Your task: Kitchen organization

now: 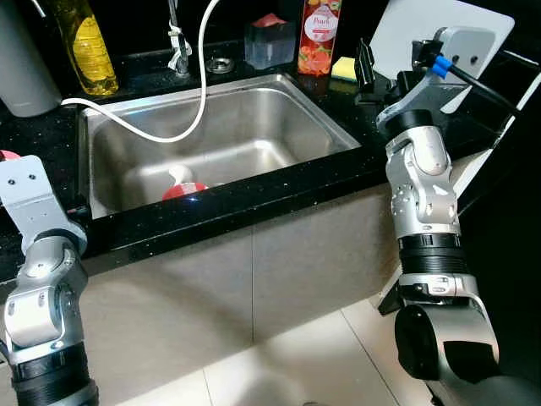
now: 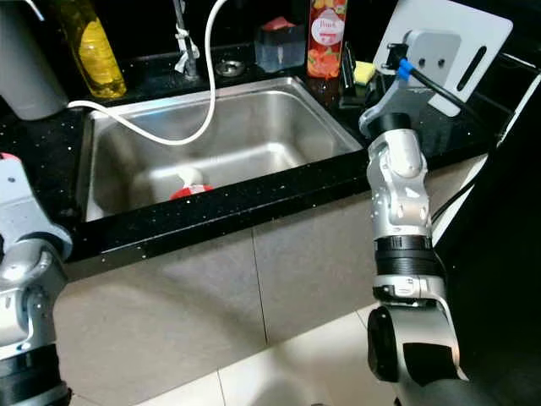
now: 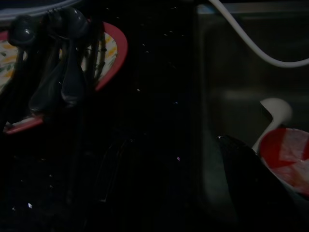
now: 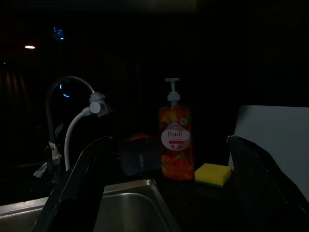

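Observation:
A steel sink (image 1: 279,110) is set into a black speckled counter (image 1: 279,190). In the sink lies a red bowl (image 1: 184,190) with a white spoon (image 1: 177,174). A red-rimmed patterned plate (image 3: 113,48) sits on the counter left of the sink, with dark ladles (image 3: 67,63) on it. My left gripper (image 3: 154,145) hovers low over that counter, between plate and sink; its view is very dark. My right gripper (image 4: 169,140) is raised over the counter right of the sink. It stands open and holds nothing, facing a peach soap bottle (image 4: 175,140) and a yellow sponge (image 4: 212,174).
A white hose (image 1: 201,85) runs from the tap (image 1: 176,42) across the sink. A yellow bottle (image 1: 84,42) and a grey canister (image 1: 21,68) stand back left. A clear box (image 1: 270,41) sits behind the sink. A white cutting board (image 1: 456,38) leans at the right.

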Available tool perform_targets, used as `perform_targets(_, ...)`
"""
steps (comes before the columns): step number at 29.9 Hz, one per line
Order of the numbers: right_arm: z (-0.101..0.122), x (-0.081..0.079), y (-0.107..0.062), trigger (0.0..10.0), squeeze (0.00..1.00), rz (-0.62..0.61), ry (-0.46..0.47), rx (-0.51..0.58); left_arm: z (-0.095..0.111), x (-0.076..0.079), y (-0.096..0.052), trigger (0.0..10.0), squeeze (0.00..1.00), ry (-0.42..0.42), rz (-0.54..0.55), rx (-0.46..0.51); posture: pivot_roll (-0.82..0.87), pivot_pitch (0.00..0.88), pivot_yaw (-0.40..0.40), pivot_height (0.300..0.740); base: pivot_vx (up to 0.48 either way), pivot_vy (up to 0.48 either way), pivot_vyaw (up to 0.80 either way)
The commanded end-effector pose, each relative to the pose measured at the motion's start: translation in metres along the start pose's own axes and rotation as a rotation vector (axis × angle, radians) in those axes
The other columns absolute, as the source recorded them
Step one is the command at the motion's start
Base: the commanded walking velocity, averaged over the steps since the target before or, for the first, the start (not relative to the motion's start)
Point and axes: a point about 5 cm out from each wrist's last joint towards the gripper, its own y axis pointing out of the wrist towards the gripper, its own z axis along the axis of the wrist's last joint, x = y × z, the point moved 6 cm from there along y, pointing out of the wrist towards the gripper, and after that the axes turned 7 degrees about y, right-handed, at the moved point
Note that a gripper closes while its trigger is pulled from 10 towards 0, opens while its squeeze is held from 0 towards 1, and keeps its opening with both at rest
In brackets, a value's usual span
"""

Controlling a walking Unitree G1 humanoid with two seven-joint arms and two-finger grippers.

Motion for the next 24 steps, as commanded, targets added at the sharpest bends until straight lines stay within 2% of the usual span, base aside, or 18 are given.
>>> perform_targets(1, 0.006, -0.004, 0.002, 10.0, 0.00, 0.014, 0.011, 0.021, 0.006, -0.013, 0.002, 10.0, 0.00, 0.009, 0.062, 0.029, 0.16, 0.000, 0.014, 0.740, 0.000, 0.000, 0.00)
perform_targets(3, 0.006, -0.004, 0.002, 10.0, 0.00, 0.015, 0.010, 0.021, 0.008, -0.016, 0.002, 10.0, 0.00, 0.011, 0.084, 0.041, 0.16, 0.000, 0.014, 0.740, 0.000, 0.000, 0.00)
perform_targets(5, 0.007, -0.006, 0.002, 10.0, 0.00, 0.019, 0.008, 0.023, 0.014, -0.029, 0.003, 10.0, 0.00, 0.023, 0.154, 0.068, 0.16, 0.000, 0.012, 0.740, 0.000, 0.000, 0.00)
perform_targets(7, 0.008, -0.007, 0.002, 10.0, 0.00, 0.024, 0.011, 0.026, 0.028, -0.036, 0.001, 10.0, 0.00, 0.067, 0.184, 0.134, 0.16, 0.000, 0.010, 0.740, 0.000, 0.000, 0.00)
perform_targets(10, 0.008, -0.008, 0.003, 10.0, 0.00, 0.027, 0.014, 0.028, 0.039, -0.038, -0.002, 10.0, 0.00, 0.085, 0.193, 0.189, 0.16, 0.000, 0.009, 0.740, 0.000, 0.000, 0.00)
perform_targets(12, 0.008, -0.009, 0.002, 10.0, 0.00, 0.030, 0.016, 0.028, 0.032, -0.046, -0.005, 10.0, 0.00, 0.056, 0.224, 0.159, 0.16, 0.000, 0.009, 0.740, 0.000, 0.000, 0.00)
perform_targets(14, 0.008, -0.009, 0.003, 10.0, 0.00, 0.030, 0.016, 0.027, 0.029, -0.045, -0.005, 10.0, 0.00, 0.046, 0.222, 0.148, 0.16, 0.000, 0.007, 0.740, 0.000, 0.000, 0.00)
perform_targets(17, 0.008, -0.009, 0.003, 10.0, 0.00, 0.031, 0.016, 0.026, 0.017, -0.043, -0.003, 10.0, 0.00, -0.001, 0.205, 0.097, 0.17, 0.000, 0.005, 0.740, 0.000, 0.000, 0.00)
perform_targets(19, 0.008, -0.010, 0.003, 10.0, 0.00, 0.034, 0.017, 0.027, 0.003, -0.033, 0.000, 10.0, 0.00, -0.080, 0.148, 0.026, 0.17, 0.000, 0.003, 0.740, 0.000, 0.000, 0.00)
perform_targets(20, 0.008, -0.010, 0.003, 10.0, 0.00, 0.034, 0.017, 0.027, 0.003, -0.033, 0.000, 10.0, 0.00, -0.080, 0.148, 0.026, 0.17, 0.000, 0.003, 0.740, 0.000, 0.000, 0.00)
perform_targets(24, 0.010, -0.011, 0.004, 10.0, 0.00, 0.038, 0.016, 0.030, -0.013, -0.027, 0.006, 10.0, 0.00, -0.181, 0.097, -0.060, 0.17, 0.000, 0.005, 0.740, 0.000, 0.000, 0.00)
